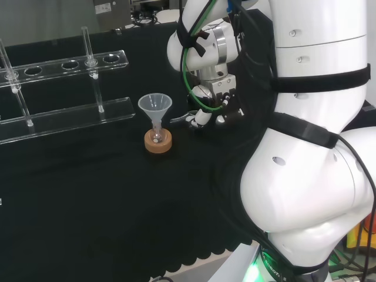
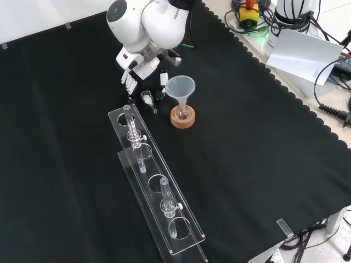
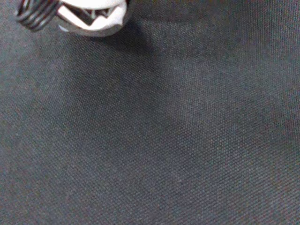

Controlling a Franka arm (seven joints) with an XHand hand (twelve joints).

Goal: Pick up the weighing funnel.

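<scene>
The weighing funnel (image 2: 148, 100) is a small clear scoop with a short stem, lying on the black cloth. In the front view the hand (image 2: 140, 68) hangs just above it, with straight fingers (image 2: 130, 83) on its left and the thumb (image 2: 163, 80) on its right, holding nothing. In the head view the hand (image 1: 210, 111) sits low over the cloth, to the right of the big funnel (image 1: 155, 107). A faint clear piece by the fingertips there may be the weighing funnel. The wrist view has bare cloth and a blurred white part of the hand (image 3: 91, 16).
The big funnel (image 2: 180, 87) stands in a small flask on a cork ring (image 2: 182, 118), close to the right of the weighing funnel in the front view. A clear tube rack (image 2: 159, 181) with a few tubes lies nearer the camera. The cloth's scalloped edge (image 2: 307, 118) runs along the right.
</scene>
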